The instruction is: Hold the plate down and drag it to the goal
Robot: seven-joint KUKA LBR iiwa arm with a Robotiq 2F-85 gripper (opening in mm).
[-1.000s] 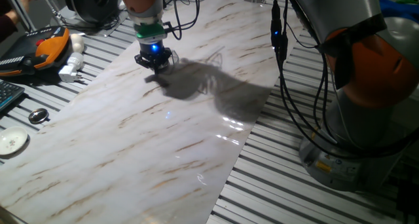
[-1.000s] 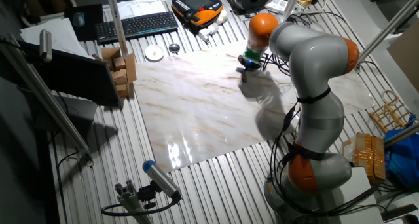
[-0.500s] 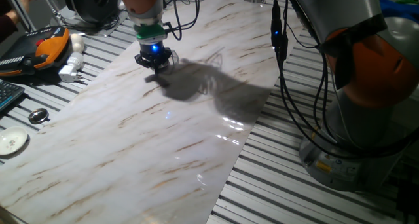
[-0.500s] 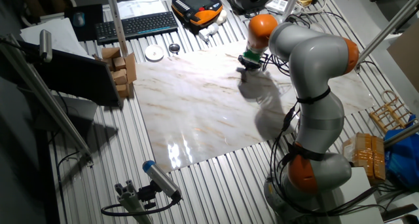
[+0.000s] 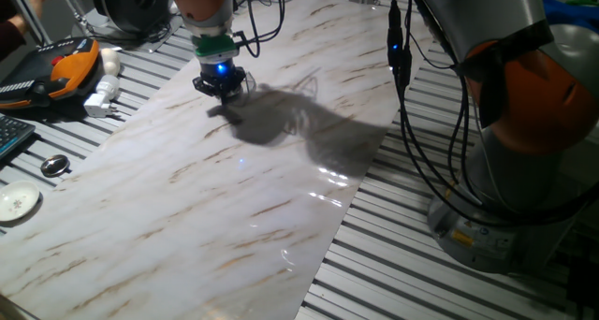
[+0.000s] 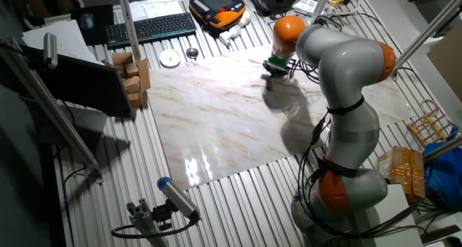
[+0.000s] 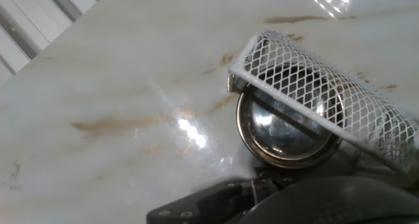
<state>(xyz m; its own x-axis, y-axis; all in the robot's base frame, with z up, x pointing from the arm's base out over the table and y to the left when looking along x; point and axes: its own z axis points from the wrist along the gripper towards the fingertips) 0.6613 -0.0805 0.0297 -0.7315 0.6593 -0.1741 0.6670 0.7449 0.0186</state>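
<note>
Tool (image 5: 222, 86) is standing low over the far-left part of the marbled desk (image 5: 234, 217), blue light glowing on its wrist. In the other fixed view it (image 6: 275, 68) is sitting at the same spot, arm reaching across from the right.

Plate (image 7: 281, 129): the hand view is showing the small shiny metal dish lying flat on the desk, directly ahead of the tool's dark body at the bottom edge of the picture. Neither fixed view is showing it clearly, because the tool is covering it.

White mesh bracket (image 7: 327, 86): it is overlapping the plate's far rim in the hand view. Judging this to be the goal, since its open side is facing the plate. Cannot tell whether rim and mesh are touching, or whether the mesh is merely sitting in front of the dish.

Tool state: it is shut, with nothing between the fingers. Judging that the tool is pressing down on the near part of the plate, not gripping it, because a push from above is what a drag needs.

Judgement: task is looking near its end, with the plate lying at the bracket's mouth
</note>
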